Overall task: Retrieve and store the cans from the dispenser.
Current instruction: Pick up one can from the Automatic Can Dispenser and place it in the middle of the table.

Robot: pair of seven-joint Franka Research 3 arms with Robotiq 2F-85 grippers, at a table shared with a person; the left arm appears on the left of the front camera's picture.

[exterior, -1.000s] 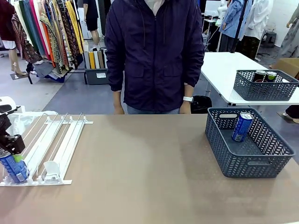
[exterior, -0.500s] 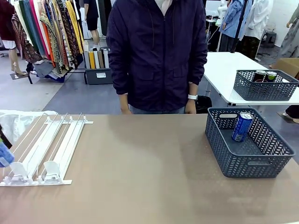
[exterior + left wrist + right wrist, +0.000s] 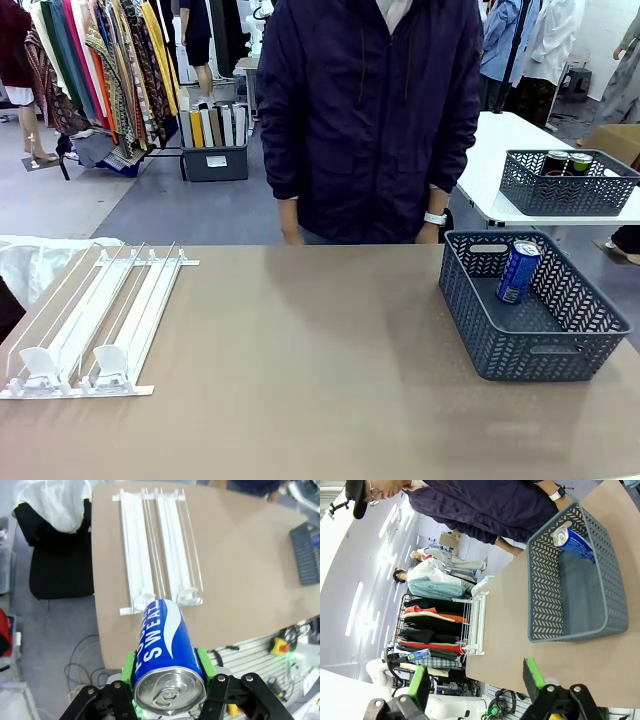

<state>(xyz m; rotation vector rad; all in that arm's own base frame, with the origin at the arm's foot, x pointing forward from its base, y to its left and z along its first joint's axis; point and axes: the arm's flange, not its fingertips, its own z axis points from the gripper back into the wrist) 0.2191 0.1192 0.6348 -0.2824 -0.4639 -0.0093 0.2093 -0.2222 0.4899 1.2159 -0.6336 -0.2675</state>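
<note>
In the left wrist view my left gripper (image 3: 168,666) is shut on a blue can (image 3: 167,650) with white print, silver top toward the camera, held high off the table's edge. The white wire dispenser (image 3: 160,545) lies far below it; from the front the dispenser (image 3: 95,320) holds no cans, its pusher blocks at the near end. Another blue can (image 3: 518,270) leans inside the grey lattice basket (image 3: 530,352) at the right. My right gripper (image 3: 475,677) is open with nothing between its fingers, off the table's side near the basket (image 3: 545,595) and its can (image 3: 575,542).
A person in a dark jacket (image 3: 375,120) stands at the far edge, hands down. A second grey basket (image 3: 568,190) with cans sits on a white table behind. A black chair with a white bag (image 3: 60,545) stands beside the dispenser's end.
My left gripper has lifted the blue can out of the dispenser's front left lane and left the front view to the left. The person has stepped to the right.
</note>
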